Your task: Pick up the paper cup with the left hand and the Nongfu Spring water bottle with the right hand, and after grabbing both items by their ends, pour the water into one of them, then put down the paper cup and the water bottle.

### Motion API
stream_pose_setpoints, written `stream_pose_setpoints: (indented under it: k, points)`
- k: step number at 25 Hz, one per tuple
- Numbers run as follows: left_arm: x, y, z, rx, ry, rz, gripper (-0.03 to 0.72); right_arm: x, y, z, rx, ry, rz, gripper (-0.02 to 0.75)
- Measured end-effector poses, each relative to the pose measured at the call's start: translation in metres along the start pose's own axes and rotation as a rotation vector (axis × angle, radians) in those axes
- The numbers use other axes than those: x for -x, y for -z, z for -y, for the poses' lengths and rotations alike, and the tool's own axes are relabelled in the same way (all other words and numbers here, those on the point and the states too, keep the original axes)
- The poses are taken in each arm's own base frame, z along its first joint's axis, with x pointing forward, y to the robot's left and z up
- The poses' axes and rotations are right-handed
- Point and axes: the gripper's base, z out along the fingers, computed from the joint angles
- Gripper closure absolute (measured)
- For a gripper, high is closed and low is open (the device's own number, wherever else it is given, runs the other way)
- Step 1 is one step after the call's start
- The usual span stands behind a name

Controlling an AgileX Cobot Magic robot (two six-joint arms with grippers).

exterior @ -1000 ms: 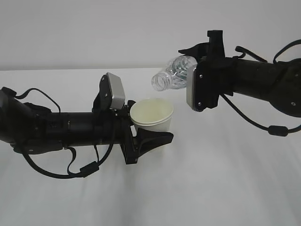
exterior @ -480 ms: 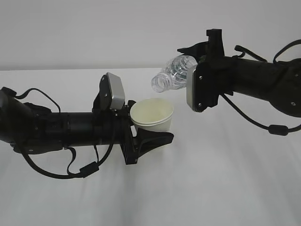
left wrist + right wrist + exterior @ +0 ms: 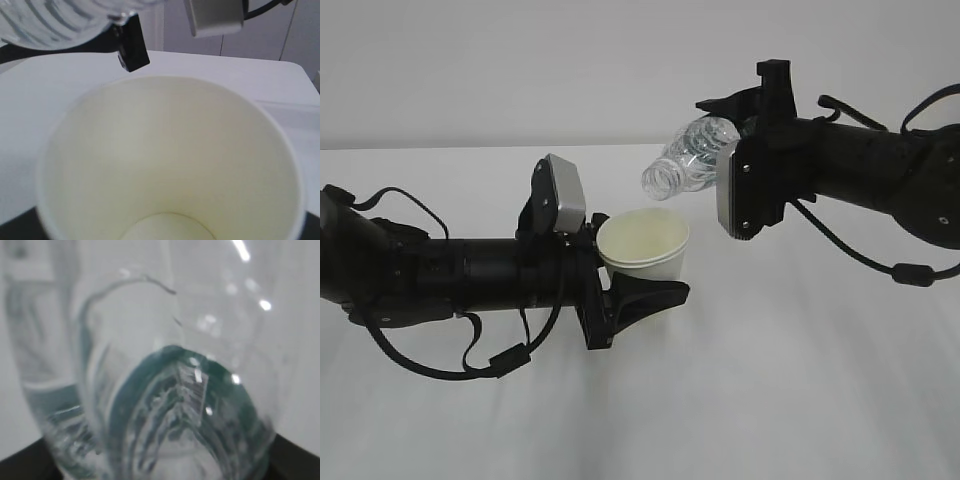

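The white paper cup (image 3: 643, 243) is held clear of the table, tilted a little toward the camera, with my left gripper (image 3: 635, 272) shut on its lower end. Its cream inside (image 3: 165, 150) fills the left wrist view. I cannot tell whether water lies in it. My right gripper (image 3: 728, 135) is shut on the base end of the Nongfu Spring water bottle (image 3: 685, 160). The bottle slants down to the left, its open mouth just above the cup's rim. No stream shows. The bottle's ribs and green label (image 3: 165, 390) fill the right wrist view.
A white table (image 3: 770, 380) lies under both arms, with a plain grey wall behind. In the left wrist view the bottle (image 3: 50, 22) and a black finger of the right gripper (image 3: 132, 42) hang above the cup's far rim.
The bottle has tipped slightly further, its mouth a touch lower toward the cup. The left arm and the cup have stayed still.
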Motion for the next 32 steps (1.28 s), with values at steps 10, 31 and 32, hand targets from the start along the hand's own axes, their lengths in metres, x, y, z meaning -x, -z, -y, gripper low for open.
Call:
stream_pose_setpoints:
  k: [10, 31, 32]
  points:
    - [0.0, 0.0, 0.0, 0.0, 0.0, 0.0, 0.195, 0.0, 0.0, 0.0, -0.001, 0.039, 0.0, 0.246]
    - [0.0, 0.0, 0.0001, -0.001, 0.0, 0.0, 0.196, 0.0008, 0.0, 0.0015, -0.017, 0.073, 0.008, 0.246]
    - [0.0, 0.0, 0.0001, -0.001, 0.0, 0.0, 0.196, 0.0008, 0.0, 0.0015, -0.017, 0.073, 0.008, 0.246]
